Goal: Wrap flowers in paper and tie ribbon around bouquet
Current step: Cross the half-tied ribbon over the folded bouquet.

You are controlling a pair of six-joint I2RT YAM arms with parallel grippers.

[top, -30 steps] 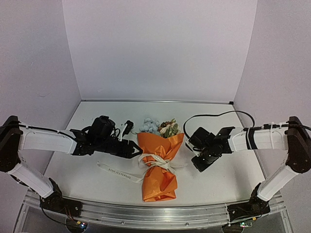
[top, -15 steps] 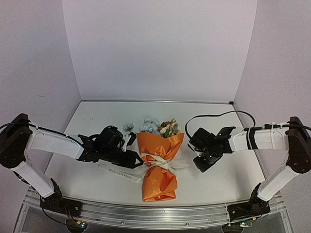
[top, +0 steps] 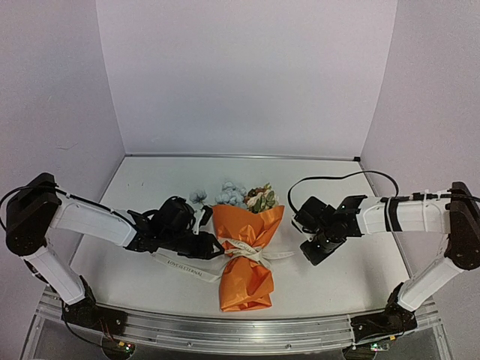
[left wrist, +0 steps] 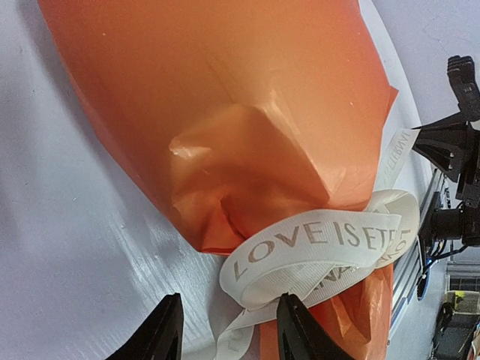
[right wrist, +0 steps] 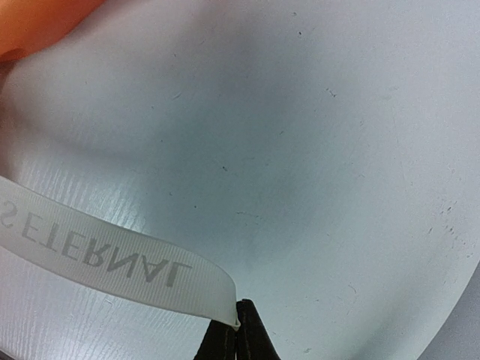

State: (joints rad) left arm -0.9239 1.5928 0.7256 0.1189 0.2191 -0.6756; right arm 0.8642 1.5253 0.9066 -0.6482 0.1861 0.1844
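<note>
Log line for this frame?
left fingers: open, straddling ribbon | right fingers: shut on ribbon end | bouquet: wrapped, ribbon round its middle

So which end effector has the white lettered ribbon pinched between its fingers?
The right end effector: it is shut on the tip of the translucent white ribbon with dark lettering. The left end effector stands open near the knot.

right gripper pinching the ribbon by its end, ribbon running left above white table, orange paper top left

Lilac walls enclose a white table edged by a metal rail.
</note>
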